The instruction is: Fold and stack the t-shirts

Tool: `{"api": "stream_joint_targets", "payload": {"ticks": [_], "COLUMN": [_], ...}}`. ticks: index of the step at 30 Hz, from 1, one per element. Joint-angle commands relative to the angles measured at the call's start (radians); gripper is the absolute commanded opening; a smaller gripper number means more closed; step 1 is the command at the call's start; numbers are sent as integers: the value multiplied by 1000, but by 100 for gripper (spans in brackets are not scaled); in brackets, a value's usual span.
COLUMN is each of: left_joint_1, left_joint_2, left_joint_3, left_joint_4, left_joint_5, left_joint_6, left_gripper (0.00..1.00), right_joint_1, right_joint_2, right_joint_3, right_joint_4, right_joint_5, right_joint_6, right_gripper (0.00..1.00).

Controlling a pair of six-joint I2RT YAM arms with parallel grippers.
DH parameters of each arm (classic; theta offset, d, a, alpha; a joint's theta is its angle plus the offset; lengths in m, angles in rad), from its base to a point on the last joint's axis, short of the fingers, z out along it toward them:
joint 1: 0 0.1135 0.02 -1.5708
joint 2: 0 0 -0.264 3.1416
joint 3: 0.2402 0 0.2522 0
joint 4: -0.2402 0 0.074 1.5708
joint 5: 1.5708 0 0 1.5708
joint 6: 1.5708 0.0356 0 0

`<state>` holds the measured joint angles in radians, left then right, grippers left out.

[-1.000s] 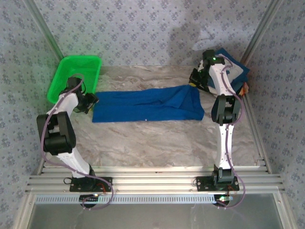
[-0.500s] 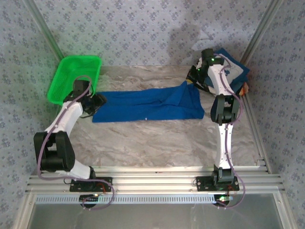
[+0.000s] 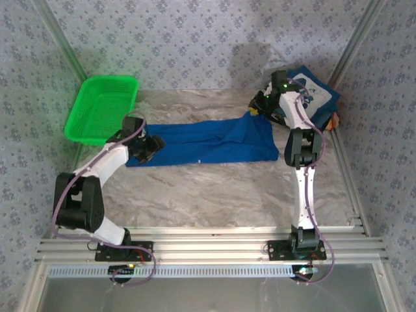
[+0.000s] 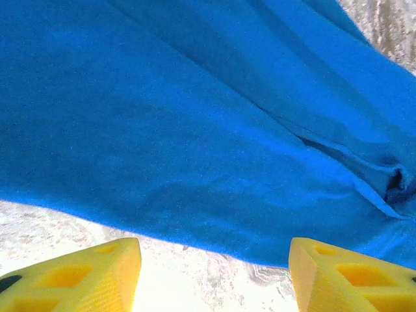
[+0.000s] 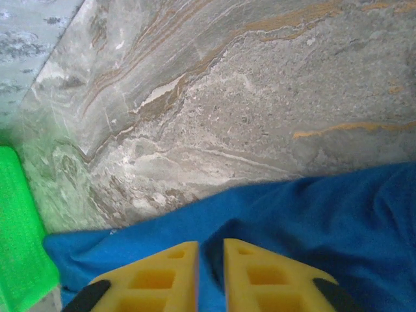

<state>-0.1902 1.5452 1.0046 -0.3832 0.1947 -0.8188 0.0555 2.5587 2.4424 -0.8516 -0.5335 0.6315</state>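
One blue t-shirt (image 3: 201, 144): left gripper (image 4: 211, 260) spread wide above it, right gripper (image 5: 210, 252) pinching its raised corner.

- Royal-blue t-shirt (image 3: 208, 140): the end under the left gripper (image 3: 156, 143) is covered by that gripper's body. Ahead of the left fingers (image 4: 97, 266) it is cut off by the top and both side edges.
- Left fingers: cropped at the bottom edge.
- Right gripper (image 5: 210, 246): fingers cropped at the bottom edge; the cloth in their narrow gap is lost in shadow.
- Folded t-shirts (image 3: 320, 94) behind the right gripper: partly hidden by the right arm (image 3: 302, 130); count and print too small to be told.
- Green basket (image 5: 16, 221), left of the right fingers: blurred, cut off by the edge.
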Motion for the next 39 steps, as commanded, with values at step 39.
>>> {"api": "stream_joint_targets", "payload": {"ticks": [39], "left_joint_1": [127], "left_joint_2": [150], "left_joint_3": [-132], "left_joint_4": [62], "left_joint_5": [-85], "left_joint_6": [78], "left_gripper": [60], "right_joint_1": [14], "right_joint_2": [-589], "right_joint_3": [-1093], "right_joint_4": [73], "right_joint_5": [447], "right_joint_6": [-177], "right_gripper": [51]}}
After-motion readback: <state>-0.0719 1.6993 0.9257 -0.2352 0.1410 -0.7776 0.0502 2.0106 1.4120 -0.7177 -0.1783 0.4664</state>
